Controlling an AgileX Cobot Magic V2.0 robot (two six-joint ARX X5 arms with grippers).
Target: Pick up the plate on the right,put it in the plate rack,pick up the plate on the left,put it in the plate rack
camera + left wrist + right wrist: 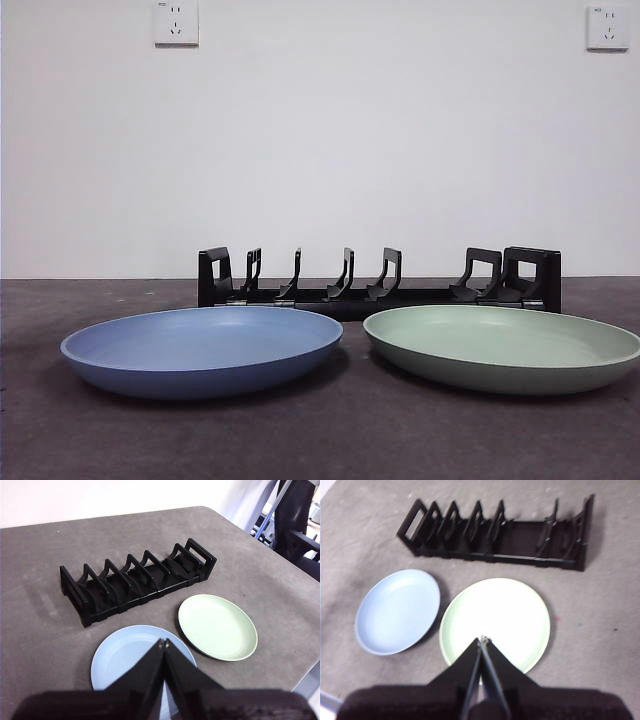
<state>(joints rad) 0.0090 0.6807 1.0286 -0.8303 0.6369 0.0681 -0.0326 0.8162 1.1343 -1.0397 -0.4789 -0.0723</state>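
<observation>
Blue plate [202,350] and green plate [503,346] lie rims apart before the plate rack [378,281]; left gripper [164,642] and right gripper [482,639] hover above, jaws pressed together.

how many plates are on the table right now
2. The blue plate lies flat on the left and the green plate flat on the right, both in front of the plate rack, which holds none.
</observation>
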